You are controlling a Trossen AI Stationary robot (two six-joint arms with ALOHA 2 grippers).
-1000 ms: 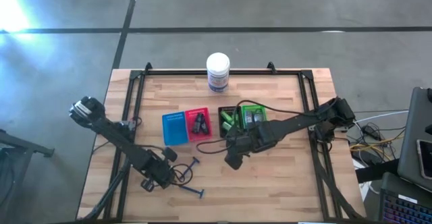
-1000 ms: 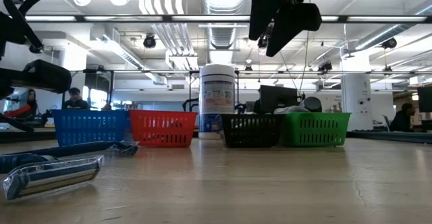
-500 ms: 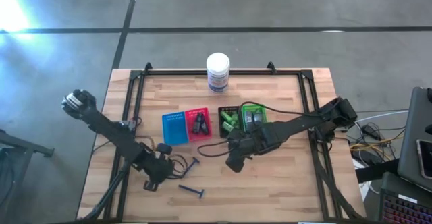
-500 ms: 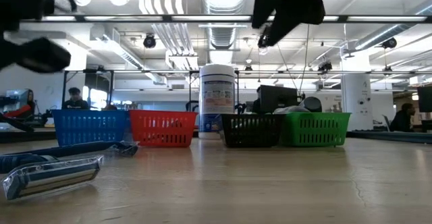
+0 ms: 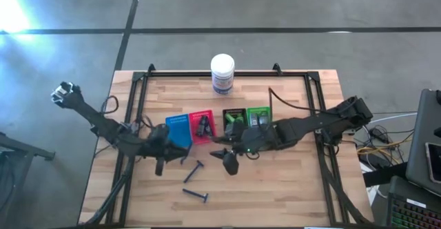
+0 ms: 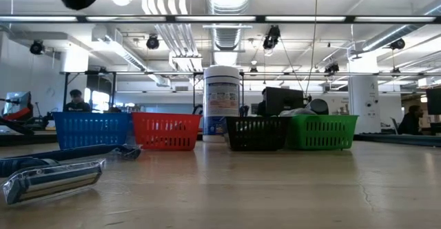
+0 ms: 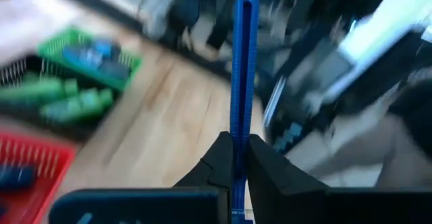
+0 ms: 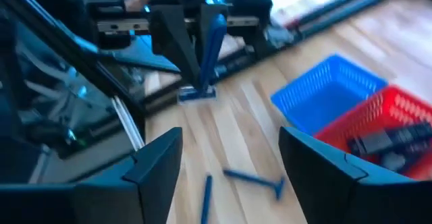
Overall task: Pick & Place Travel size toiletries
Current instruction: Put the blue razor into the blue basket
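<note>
Razor (image 7: 244,62), blue-handled, is pinched between the left gripper's (image 7: 233,158) fingers, lifted just beside the blue tray (image 5: 178,129). I'd say it's mid-carry; next it needs handing over to the right gripper. Two more razors (image 5: 194,168) lie on the table (image 5: 289,187) near the blue tray. Right gripper (image 8: 229,160) hovers close, jaws spread, ready to take it

floor (image 5: 275,8): grey concrete | ceiling (image 6: 207,22): exposed ducts, strip lights | tabletop (image 5: 289,187): wood planks
</note>
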